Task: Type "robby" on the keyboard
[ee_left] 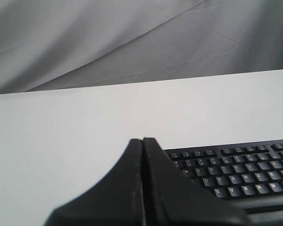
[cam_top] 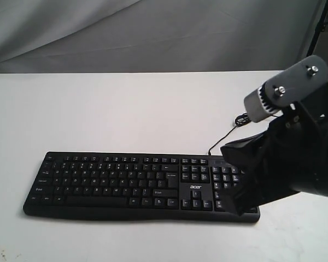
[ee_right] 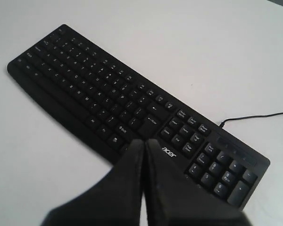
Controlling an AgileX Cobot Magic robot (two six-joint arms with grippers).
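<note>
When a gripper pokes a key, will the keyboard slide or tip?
Probably stays put: the keyboard lies wide and flat on the table, so tipping looks unlikely. A slanted poke might nudge it; the thin cable looks slack.

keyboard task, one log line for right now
wide flat black keyboard on white table | left tool shut, short of keys | right tool shut, over number-pad end

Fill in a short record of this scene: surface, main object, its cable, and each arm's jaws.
Surface: white table
Object: black Acer keyboard, lying flat
Cable: thin black cable, leaving the keyboard's back edge
Left jaws: shut, empty, off the keyboard
Right jaws: shut, empty, over the front edge near the Acer logo
</note>
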